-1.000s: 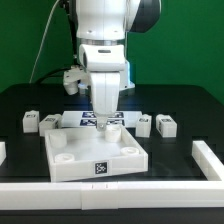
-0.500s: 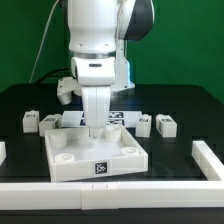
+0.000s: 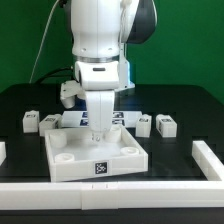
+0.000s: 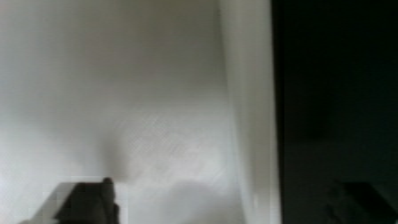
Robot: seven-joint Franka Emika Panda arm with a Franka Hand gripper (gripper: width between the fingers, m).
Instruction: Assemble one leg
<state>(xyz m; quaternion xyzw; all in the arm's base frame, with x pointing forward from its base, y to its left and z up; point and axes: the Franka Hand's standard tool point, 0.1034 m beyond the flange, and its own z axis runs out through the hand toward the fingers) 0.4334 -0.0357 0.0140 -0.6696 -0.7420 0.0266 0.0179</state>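
Nearest, a long white rail (image 3: 110, 190) edges the black table (image 3: 185, 110). Behind it lies the large white square plastic panel (image 3: 72, 168) with raised rim and corner sockets; no socket in sight carries a leg. The white arm's two-finger gripper (image 3: 98, 132) hangs low over the panel's far part. Its jaws merge with the white there, but the wrist view gives pale surface and one dark fingertip (image 4: 80, 203), with the other faint against the black, and they stand apart. Beyond the panel, counting from the exterior view's left, the small white tagged plastic block that is the first leg (image 3: 30, 122), then the second leg (image 3: 50, 121), third leg (image 3: 144, 125) and fourth leg (image 3: 166, 126) rest on the table, with the thin flat white marker board (image 3: 75, 118) between the middle two. I judge the step to be straightening the panel: next, close on it, then turn it square
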